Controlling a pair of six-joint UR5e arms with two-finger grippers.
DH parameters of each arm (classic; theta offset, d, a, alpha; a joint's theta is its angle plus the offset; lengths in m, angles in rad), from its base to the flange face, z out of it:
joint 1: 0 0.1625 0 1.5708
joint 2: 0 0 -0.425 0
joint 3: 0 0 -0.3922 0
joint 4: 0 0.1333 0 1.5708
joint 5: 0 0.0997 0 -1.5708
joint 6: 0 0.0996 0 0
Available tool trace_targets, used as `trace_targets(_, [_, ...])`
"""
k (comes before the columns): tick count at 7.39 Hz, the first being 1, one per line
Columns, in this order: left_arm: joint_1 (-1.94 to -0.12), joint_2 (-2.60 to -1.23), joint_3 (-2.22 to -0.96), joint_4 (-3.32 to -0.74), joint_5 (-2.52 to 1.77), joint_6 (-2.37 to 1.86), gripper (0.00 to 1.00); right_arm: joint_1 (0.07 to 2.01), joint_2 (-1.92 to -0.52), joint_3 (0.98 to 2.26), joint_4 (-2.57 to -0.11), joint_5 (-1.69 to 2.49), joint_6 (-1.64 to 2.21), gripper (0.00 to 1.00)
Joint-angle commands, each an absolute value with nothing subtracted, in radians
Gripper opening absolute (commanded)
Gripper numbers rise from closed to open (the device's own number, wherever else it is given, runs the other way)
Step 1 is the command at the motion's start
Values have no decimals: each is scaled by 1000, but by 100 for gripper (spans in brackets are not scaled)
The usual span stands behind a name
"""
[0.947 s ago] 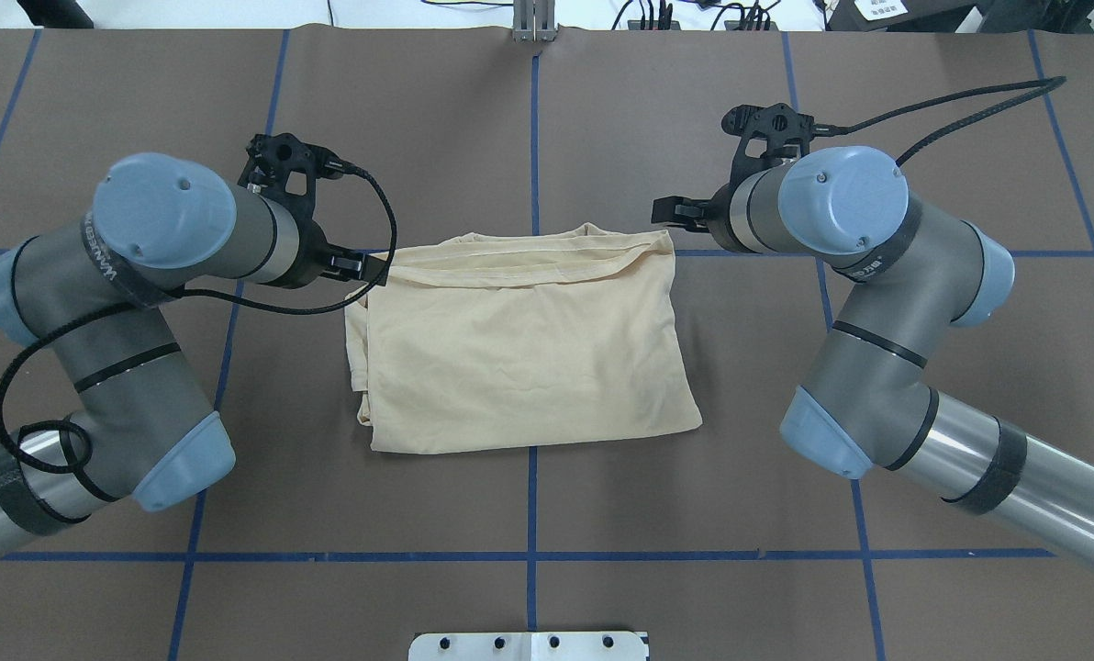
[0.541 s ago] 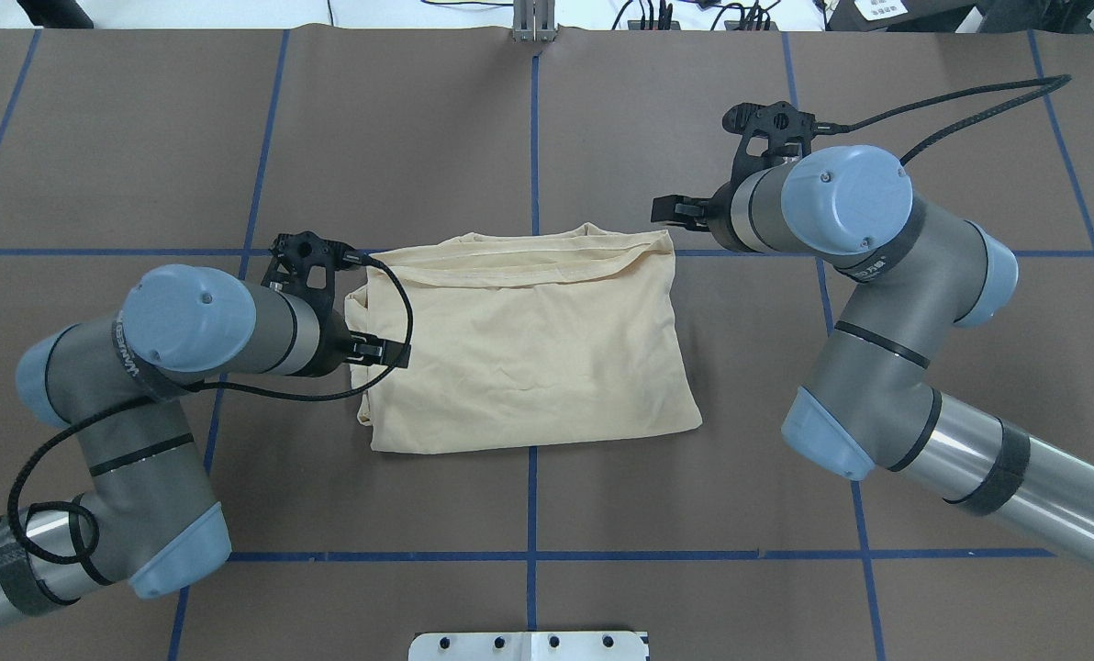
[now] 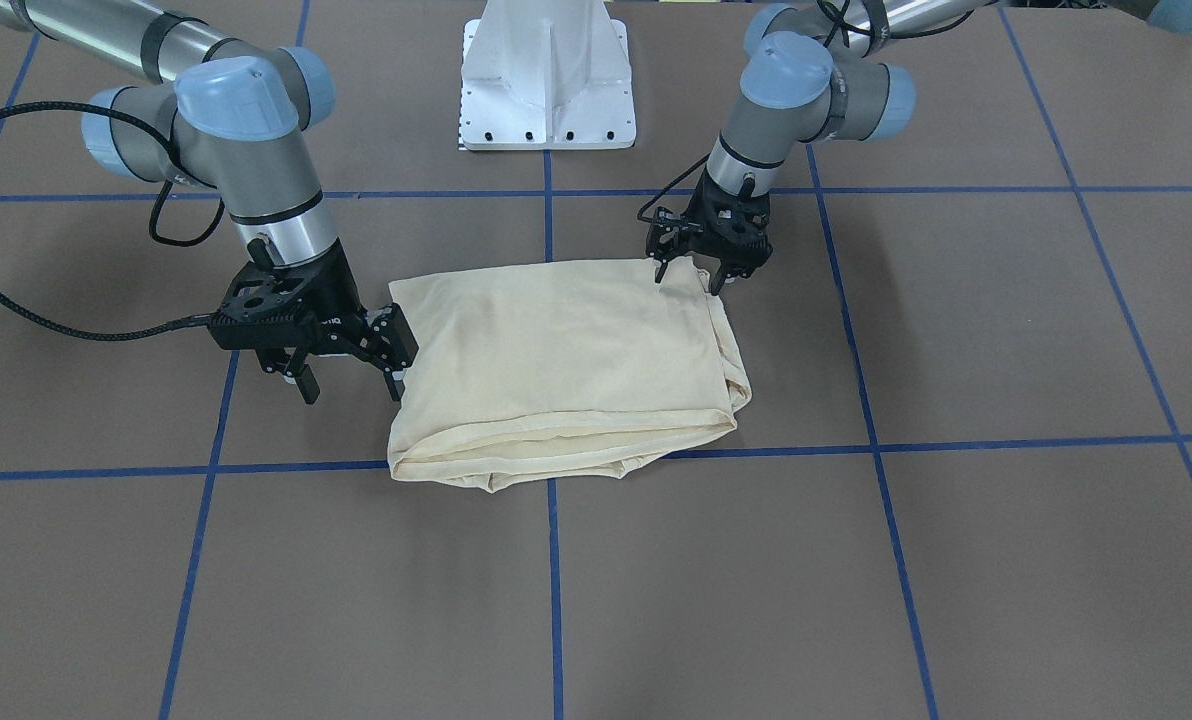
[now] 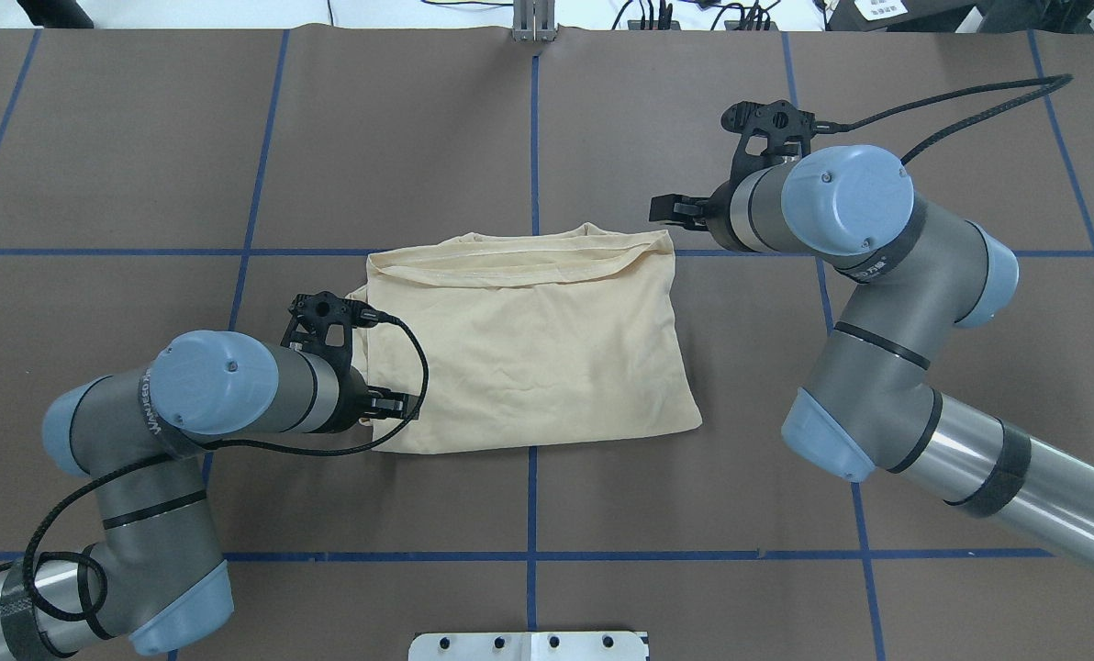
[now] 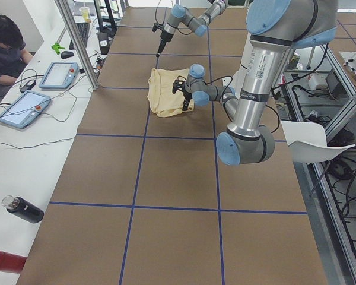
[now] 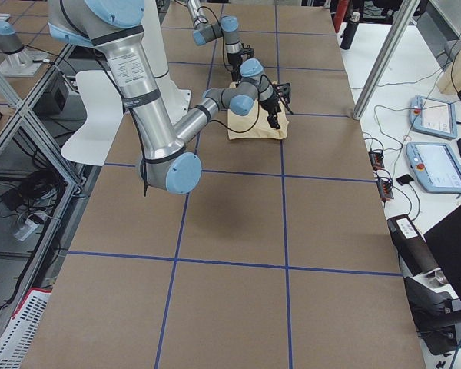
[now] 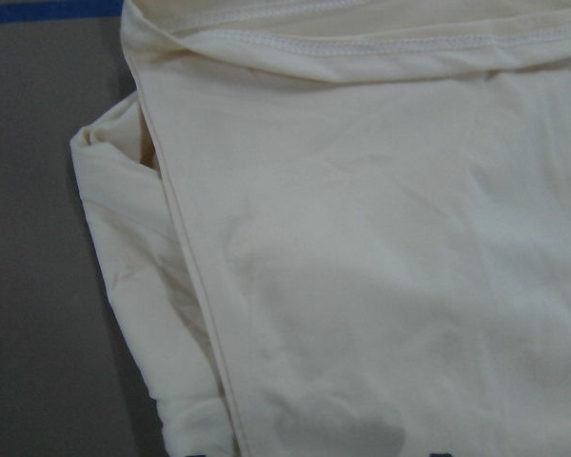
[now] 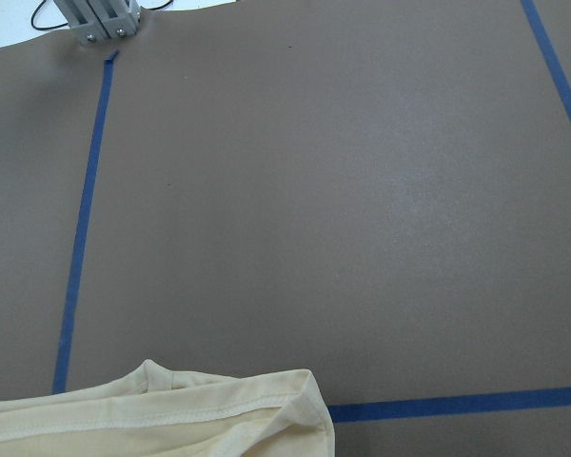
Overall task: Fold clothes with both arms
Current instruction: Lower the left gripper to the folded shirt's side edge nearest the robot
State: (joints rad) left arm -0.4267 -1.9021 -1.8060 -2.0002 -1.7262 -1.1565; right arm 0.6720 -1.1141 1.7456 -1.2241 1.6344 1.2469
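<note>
The clothes are one cream-yellow shirt (image 4: 529, 349) lying folded into a flat rectangle at the table's middle, its print hidden. My left gripper (image 3: 689, 278) hangs open with its fingers pointing down, straddling the shirt's corner nearest the robot on my left side. My right gripper (image 3: 352, 385) is open too, raised beside the shirt's far corner on my right. The left wrist view is filled with the shirt's layered folds (image 7: 362, 267). In the right wrist view only the shirt's corner (image 8: 219, 419) shows at the bottom.
Brown table cover with a blue tape grid (image 4: 530, 551). The white pedestal base (image 3: 546, 80) stands at the robot's edge. A metal bracket (image 4: 533, 23) sits at the far edge. A person (image 5: 3, 53) sits at a side bench with tablets (image 5: 24, 110).
My left arm has swung toward the robot along the shirt's left edge, from its far corner to its near corner. The right arm and the shirt have stayed put.
</note>
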Motion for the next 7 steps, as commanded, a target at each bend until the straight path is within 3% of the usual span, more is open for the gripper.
trace_targets(1, [-419,-1888,-1809,-2000,-1724,-1158,69,672,-1115,1746,-1224,1632,1247,100])
trace_targets(2, [-414,-1888,-1812,-2000,-1726,-1160,61,672,-1115,1746,-1224,1631,1249,100])
trace_targets(6, [-391,-1888,-1822,-2000,-1724,-1166,7,670,-1114,1747,-1224,1628,1250,100])
trace_targets(7, [-388,-1887,-1831,-1997,-1721,-1166,0,670,-1114,1747,-1224,1628,1250,100])
